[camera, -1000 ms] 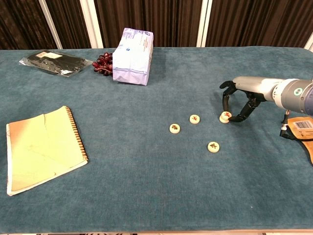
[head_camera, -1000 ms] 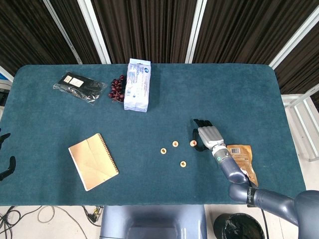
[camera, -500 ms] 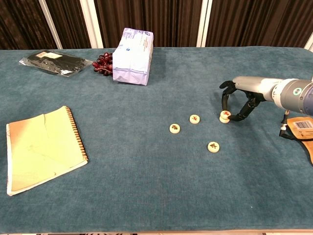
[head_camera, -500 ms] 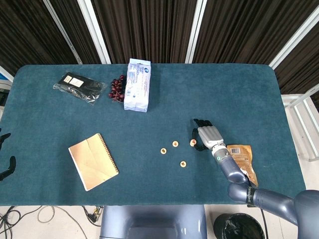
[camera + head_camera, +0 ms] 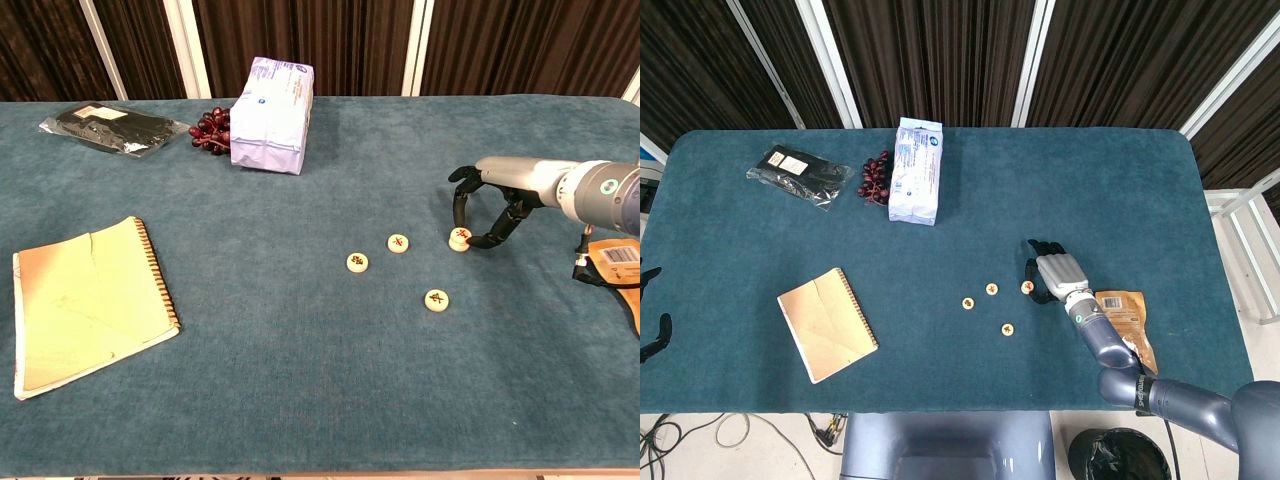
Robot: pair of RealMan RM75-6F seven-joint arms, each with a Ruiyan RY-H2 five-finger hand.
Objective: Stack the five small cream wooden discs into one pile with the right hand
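Right hand point(image 5: 487, 205) still pinching rightmost disc point(image 5: 459, 238) on table, nothing moved

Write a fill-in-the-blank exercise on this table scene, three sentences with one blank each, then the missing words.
1. The right hand has its fingers around the disc that lies furthest to the ____ of the four visible spots.
2. The dark red grapes lie between the black packet and the ____ pack.
3. The spiral notebook lies ____ on the cloth.

Missing words: right; white; closed
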